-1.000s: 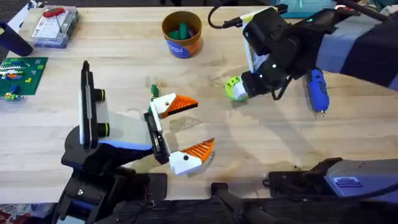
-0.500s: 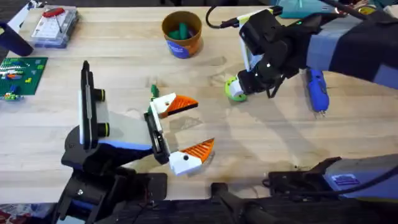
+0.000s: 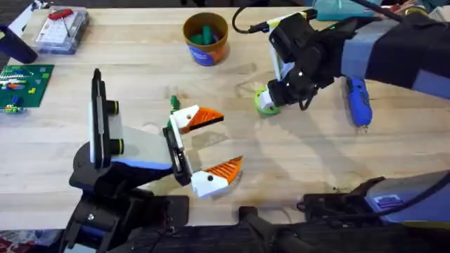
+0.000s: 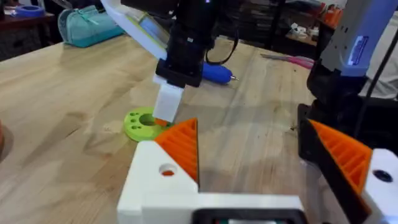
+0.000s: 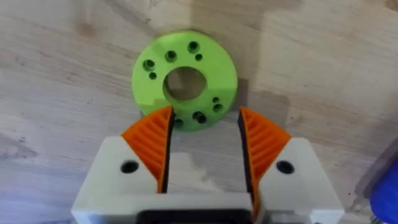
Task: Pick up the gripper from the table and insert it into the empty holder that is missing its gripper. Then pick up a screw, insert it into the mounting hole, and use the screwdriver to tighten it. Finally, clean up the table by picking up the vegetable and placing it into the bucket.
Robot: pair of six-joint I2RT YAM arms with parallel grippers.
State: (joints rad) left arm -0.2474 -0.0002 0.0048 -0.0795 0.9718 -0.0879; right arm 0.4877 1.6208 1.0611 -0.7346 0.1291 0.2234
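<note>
There is a flat green disc with a centre hole and small holes, lying on the table right of centre. My right gripper [image 3: 273,97] [image 5: 202,119] stands open right over it, its orange pads [image 5: 151,140] straddling the disc's near rim. The blue screwdriver [image 3: 359,102] [image 4: 215,73] lies on the table just right of that arm. The orange bucket [image 3: 206,39] stands at the back centre with something green inside. My left gripper [image 3: 228,140] [image 4: 252,127] is open and holds nothing, mid-table. The screw and the holder are out of view.
A clear plastic box [image 3: 62,28] sits at the back left, with a green board [image 3: 22,84] in front of it. A teal pouch [image 4: 84,26] lies at the table's far edge. Bare wood lies between the two grippers.
My right arm has shifted slightly left and settled over the green disc. The left arm has not moved.
</note>
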